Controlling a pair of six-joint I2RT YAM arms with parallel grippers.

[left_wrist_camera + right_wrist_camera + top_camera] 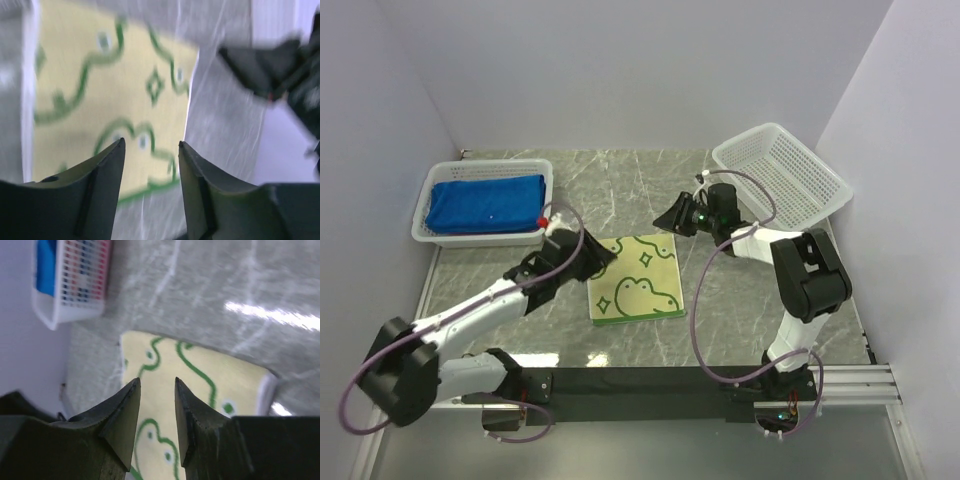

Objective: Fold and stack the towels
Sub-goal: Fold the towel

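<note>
**A:** Left end effector (150, 145): jaws about half apart, nothing between them. The pale yellow towel (636, 277) with green motifs lies flat just ahead of and under its fingertips, folded to a square on the counter (620, 190).

**B:** And the right end effector (156, 381)?

**A:** Narrower gap, also empty. It is over the same towel from the opposite side, with the cloth's far edge right under it. It doesn't touch the cloth.

**B:** Why are both at one towel?

**A:** My reading is that the fold is done or nearly so. The edges line up and the green reverse shows only as a thin border. One arm at each side would let the square be lifted without sagging open.

**B:** Where's the stack?

**A:** The blue towels (485, 203) lie folded in a white lattice basket (428, 232), beyond the left end effector and to its left. A bit of red-pink shows at the basket corner nearest that wrist, too small to identify.

**B:** Is there room to move?

**A:** There is bare counter on every side of the yellow towel. A second lattice basket (780, 175) sits tilted behind the right end effector, with nothing visible in it. Two tight spots: the left wrist is near the first basket's rim, and the two end effectors face each other closely across the towel.
</note>
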